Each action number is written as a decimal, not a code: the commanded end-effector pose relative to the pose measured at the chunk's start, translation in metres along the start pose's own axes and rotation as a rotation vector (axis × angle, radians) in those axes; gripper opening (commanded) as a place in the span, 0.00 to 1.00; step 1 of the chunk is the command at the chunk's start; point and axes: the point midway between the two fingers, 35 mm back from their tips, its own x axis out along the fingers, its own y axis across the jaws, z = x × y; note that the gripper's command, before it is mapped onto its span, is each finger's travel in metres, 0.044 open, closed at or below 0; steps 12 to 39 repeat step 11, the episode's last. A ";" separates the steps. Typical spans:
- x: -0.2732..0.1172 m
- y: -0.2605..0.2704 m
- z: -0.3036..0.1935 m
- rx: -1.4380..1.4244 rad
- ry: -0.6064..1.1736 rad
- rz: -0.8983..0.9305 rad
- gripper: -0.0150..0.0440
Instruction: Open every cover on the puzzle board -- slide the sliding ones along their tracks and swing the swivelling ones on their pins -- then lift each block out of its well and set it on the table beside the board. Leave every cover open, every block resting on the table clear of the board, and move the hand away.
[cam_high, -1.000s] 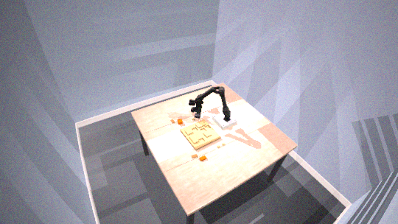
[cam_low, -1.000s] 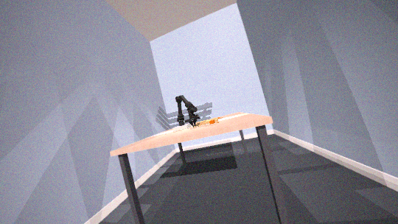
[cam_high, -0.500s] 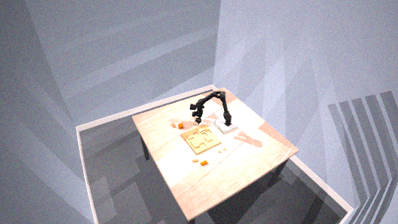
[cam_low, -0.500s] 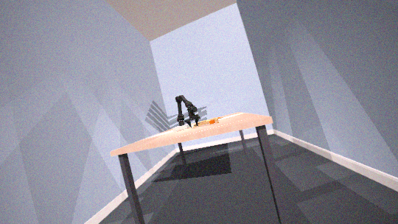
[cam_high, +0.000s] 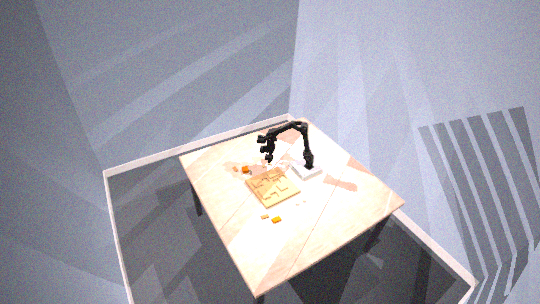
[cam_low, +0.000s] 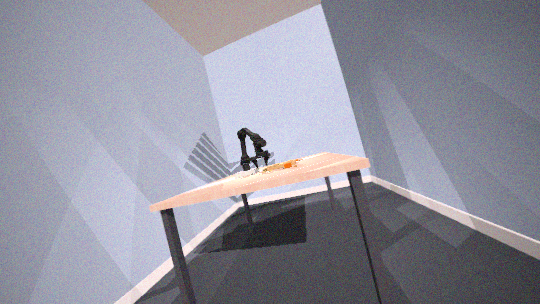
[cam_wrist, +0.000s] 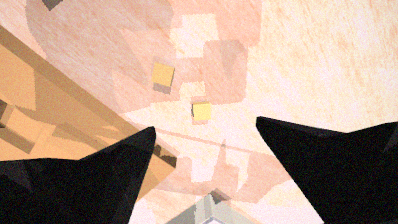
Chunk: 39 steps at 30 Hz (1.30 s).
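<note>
My gripper (cam_high: 269, 160) (cam_low: 261, 164) (cam_wrist: 206, 126) is open and empty above the table beside the board. A small yellow block (cam_wrist: 201, 111) lies on the table between and just beyond the fingertips in the wrist view. A second small yellow block (cam_wrist: 163, 74) lies farther up and left. The wooden puzzle board (cam_high: 270, 202) (cam_wrist: 55, 82) is at the left in the wrist view. Its covers and wells are too small to judge. The top view shows an orange block (cam_high: 245, 169) beyond the board and another orange block (cam_high: 276, 219) on the near side, both off it.
Smaller orange pieces (cam_high: 264, 216) (cam_high: 235, 169) lie beside the orange blocks. Small pale pieces (cam_high: 297, 204) lie on the board's near right side. The arm's pale base plate (cam_high: 307, 173) stands close to the board; its grey corner (cam_wrist: 200, 210) shows at the bottom of the wrist view.
</note>
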 end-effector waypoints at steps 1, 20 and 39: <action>-0.015 0.000 0.000 -0.003 -0.005 0.003 1.00; -0.039 0.004 -0.001 0.030 -0.044 0.024 1.00; -0.039 0.004 -0.001 0.030 -0.044 0.024 1.00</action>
